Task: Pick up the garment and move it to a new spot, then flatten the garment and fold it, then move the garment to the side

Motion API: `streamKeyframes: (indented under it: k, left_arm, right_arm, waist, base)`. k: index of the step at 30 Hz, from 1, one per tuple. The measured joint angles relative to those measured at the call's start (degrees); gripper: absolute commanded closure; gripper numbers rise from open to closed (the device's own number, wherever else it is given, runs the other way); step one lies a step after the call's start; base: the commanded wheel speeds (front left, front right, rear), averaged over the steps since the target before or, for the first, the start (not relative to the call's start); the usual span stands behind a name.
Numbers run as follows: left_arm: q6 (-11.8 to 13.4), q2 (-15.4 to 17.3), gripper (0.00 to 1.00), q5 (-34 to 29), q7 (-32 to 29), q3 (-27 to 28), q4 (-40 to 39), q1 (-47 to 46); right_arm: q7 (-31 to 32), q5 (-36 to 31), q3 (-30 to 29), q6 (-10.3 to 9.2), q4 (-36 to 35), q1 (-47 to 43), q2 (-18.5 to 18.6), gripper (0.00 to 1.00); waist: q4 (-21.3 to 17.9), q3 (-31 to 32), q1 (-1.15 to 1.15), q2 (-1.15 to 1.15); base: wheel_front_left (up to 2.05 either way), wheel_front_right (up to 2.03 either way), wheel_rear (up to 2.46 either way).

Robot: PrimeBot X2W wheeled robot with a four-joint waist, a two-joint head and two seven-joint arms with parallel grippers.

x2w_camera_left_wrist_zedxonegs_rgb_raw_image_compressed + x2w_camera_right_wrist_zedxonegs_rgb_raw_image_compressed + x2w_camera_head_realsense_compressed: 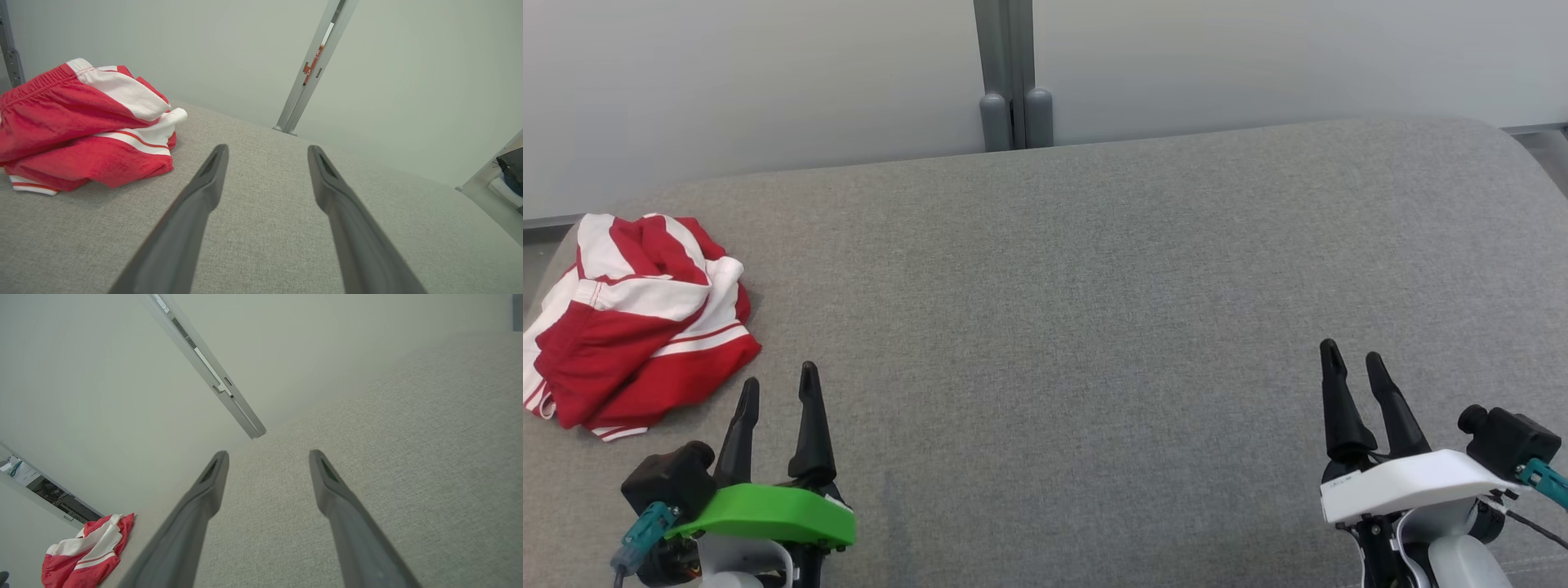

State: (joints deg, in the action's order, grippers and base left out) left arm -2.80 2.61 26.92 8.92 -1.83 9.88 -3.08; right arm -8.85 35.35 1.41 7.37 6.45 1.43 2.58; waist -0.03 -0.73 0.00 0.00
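We note the red-and-white garment (637, 318) bunched at the grey table's (1054, 327) left edge, with left claw (779, 376) and right claw (1352, 353) both released and empty.

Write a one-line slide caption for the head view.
Crumpled red-and-white garment lies far left on the grey fabric surface, near the open left gripper; open right gripper far right.

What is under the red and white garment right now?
The garment lies bunched on the grey cushion, whose fabric shows along its near and right edges. Its folds cover the patch beneath, so anything tucked there cannot be seen.
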Motion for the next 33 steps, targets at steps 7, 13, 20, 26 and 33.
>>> streamKeyframes:
  k: [7,13,20,26,33]
  left_arm:
    - [0.46,0.09,0.00,-4.20,1.01,-0.53,0.04,0.01]
    - [0.79,0.21,0.00,-7.56,1.76,-1.00,0.08,0.01]
    - [1.04,0.35,0.00,-11.12,2.77,-1.54,0.22,0.01]
    - [1.12,0.40,0.00,-13.99,3.35,-1.93,0.40,0.01]
    - [1.14,0.56,0.00,-17.81,4.54,-2.18,1.23,0.08]
  right_arm:
    - [-0.94,-4.11,0.14,0.01,-0.19,-0.02,0.01,0.00]
    - [-1.86,-7.43,0.21,0.01,-0.74,-0.02,0.03,0.00]
    - [-2.70,-10.91,0.75,0.02,-1.14,-0.07,0.05,0.00]
    - [-3.38,-13.80,1.04,0.02,-1.47,-0.50,0.08,0.00]
    - [-4.45,-18.07,1.31,0.02,-1.86,-0.87,0.13,0.00]
  waist:
    - [-0.03,-0.20,0.00,0.00]
    - [0.01,-0.27,0.00,0.00]
    - [0.06,-0.21,0.00,0.00]
    - [0.18,-0.05,0.00,0.00]
    - [0.25,0.26,0.00,0.00]
  base:
    - [0.00,0.00,0.00]
    - [0.00,0.00,0.00]
    - [0.00,0.00,0.00]
    - [0.00,0.00,0.00]
    - [0.00,0.00,0.00]
